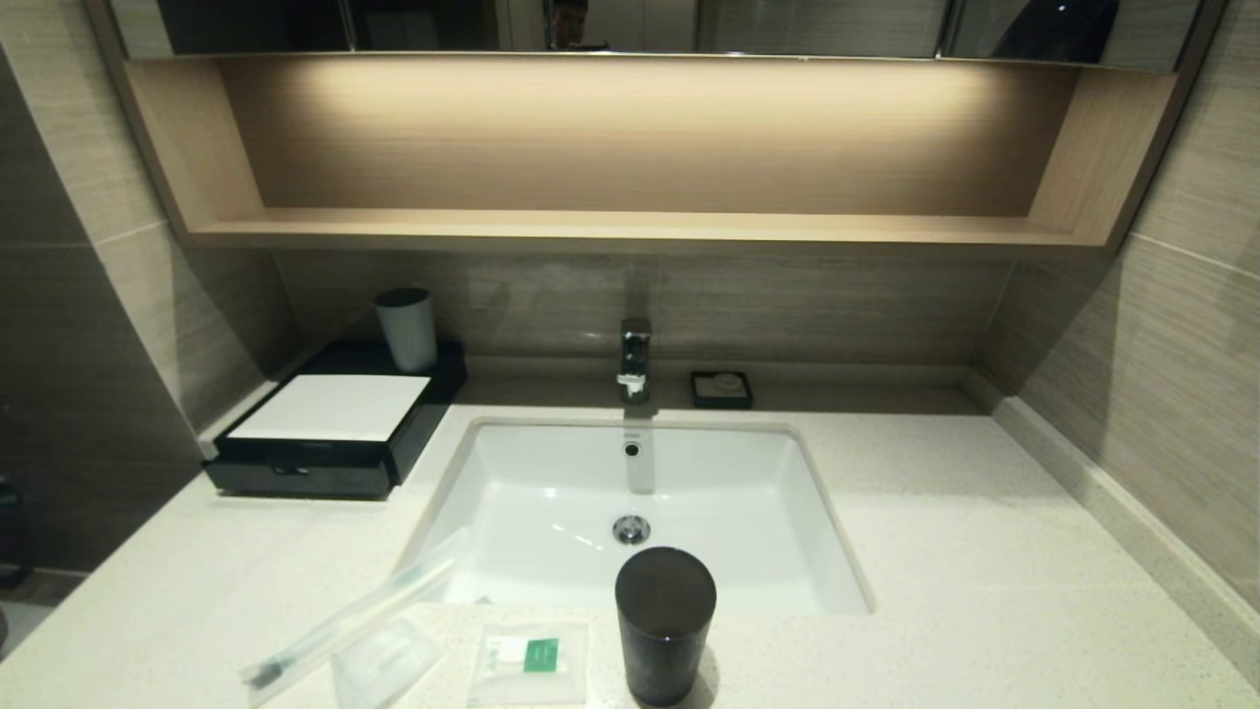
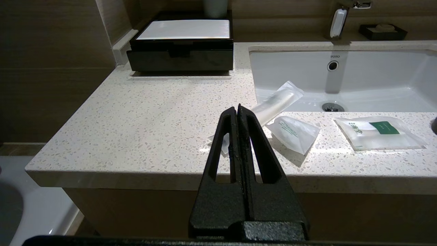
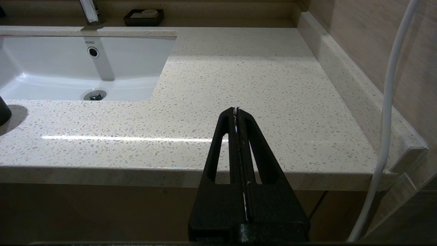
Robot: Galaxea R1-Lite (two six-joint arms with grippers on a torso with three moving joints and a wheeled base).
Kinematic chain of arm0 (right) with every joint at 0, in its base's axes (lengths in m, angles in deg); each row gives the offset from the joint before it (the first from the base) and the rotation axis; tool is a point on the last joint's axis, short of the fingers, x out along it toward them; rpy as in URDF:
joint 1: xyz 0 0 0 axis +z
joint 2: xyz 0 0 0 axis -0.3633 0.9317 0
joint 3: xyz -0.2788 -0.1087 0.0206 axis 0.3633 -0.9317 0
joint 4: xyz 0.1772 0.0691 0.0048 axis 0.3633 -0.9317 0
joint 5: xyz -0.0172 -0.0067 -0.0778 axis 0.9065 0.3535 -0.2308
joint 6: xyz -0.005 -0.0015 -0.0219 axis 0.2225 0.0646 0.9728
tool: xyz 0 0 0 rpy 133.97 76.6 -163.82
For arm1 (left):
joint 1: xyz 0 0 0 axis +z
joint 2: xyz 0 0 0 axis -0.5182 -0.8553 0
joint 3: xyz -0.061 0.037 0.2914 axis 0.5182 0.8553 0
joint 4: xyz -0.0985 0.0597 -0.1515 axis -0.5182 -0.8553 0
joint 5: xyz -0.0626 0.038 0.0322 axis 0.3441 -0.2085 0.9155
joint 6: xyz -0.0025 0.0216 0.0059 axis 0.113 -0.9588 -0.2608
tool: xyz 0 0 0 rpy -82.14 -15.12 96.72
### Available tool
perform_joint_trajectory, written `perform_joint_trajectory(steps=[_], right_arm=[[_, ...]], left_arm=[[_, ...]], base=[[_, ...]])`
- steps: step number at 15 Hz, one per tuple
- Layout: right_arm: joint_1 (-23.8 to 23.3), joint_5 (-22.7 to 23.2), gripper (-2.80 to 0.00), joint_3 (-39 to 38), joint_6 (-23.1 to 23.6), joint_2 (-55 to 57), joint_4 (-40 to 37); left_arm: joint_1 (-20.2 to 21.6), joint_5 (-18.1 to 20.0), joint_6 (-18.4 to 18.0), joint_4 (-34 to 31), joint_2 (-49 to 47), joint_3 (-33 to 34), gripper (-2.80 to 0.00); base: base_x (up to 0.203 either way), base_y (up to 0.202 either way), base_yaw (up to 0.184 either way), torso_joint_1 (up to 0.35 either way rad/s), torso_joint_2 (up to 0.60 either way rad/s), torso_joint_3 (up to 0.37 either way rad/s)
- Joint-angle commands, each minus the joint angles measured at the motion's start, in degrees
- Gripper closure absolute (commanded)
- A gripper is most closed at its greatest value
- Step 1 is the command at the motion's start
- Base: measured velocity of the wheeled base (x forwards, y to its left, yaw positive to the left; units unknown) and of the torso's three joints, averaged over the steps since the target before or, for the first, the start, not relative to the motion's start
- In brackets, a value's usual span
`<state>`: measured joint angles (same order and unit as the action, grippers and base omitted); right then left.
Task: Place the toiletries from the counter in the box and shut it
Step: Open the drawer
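Observation:
Three toiletries lie at the counter's (image 1: 965, 551) front edge: a long toothbrush sleeve (image 1: 349, 615) (image 2: 277, 102) reaching over the sink rim, a small clear packet (image 1: 386, 658) (image 2: 295, 133), and a square white sachet with a green label (image 1: 530, 662) (image 2: 377, 131). The black box (image 1: 335, 423) (image 2: 181, 46) with a white top panel stands at the back left, its drawer pushed in. My left gripper (image 2: 237, 108) is shut and empty, held in front of the counter edge short of the sleeve. My right gripper (image 3: 236, 111) is shut and empty before the counter's right part. Neither arm shows in the head view.
A tall dark cup (image 1: 664, 625) stands at the front beside the sachet. A grey cup (image 1: 407, 328) sits on the box's back. The sink (image 1: 640, 512), tap (image 1: 635, 359) and black soap dish (image 1: 722, 389) fill the middle. A white cable (image 3: 385, 119) hangs at the right wall.

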<state>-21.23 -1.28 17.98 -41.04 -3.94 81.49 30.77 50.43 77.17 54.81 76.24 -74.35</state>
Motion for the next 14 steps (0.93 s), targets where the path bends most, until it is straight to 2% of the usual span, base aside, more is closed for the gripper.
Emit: perform_joint_trajectory(steps=[1,4,6,11,14], right_arm=[[0.01,0.00,0.00,0.00,0.00,0.00,0.01],[0.01,0.00,0.00,-0.09,0.00,0.00,0.01],[0.01,0.00,0.00,-0.09,0.00,-0.02,0.01],[0.01,0.00,0.00,-0.03,0.00,-0.01,0.01],[0.01,0.00,0.00,0.00,0.00,0.00,0.01]], left_arm=[[0.00,0.01,0.06,0.08,-0.09,1.14,0.00],[0.00,0.04,-0.01,-0.01,-0.09,0.67,0.00],[0.00,0.68,0.18,-1.06,-0.09,-2.28,0.00],[0.00,4.66,0.29,-12.64,-0.11,-13.42,0.00],[-0.02,5.04,0.37,-13.68,-4.72,-16.86,0.00]], base=[[0.000,0.000,0.000,0.000,0.00,0.000],[0.000,0.000,0.000,0.000,0.00,0.000],[0.000,0.000,0.000,0.000,0.00,0.000],[0.000,0.000,0.000,0.000,0.00,0.000],[0.000,0.000,0.000,0.000,0.00,0.000]])
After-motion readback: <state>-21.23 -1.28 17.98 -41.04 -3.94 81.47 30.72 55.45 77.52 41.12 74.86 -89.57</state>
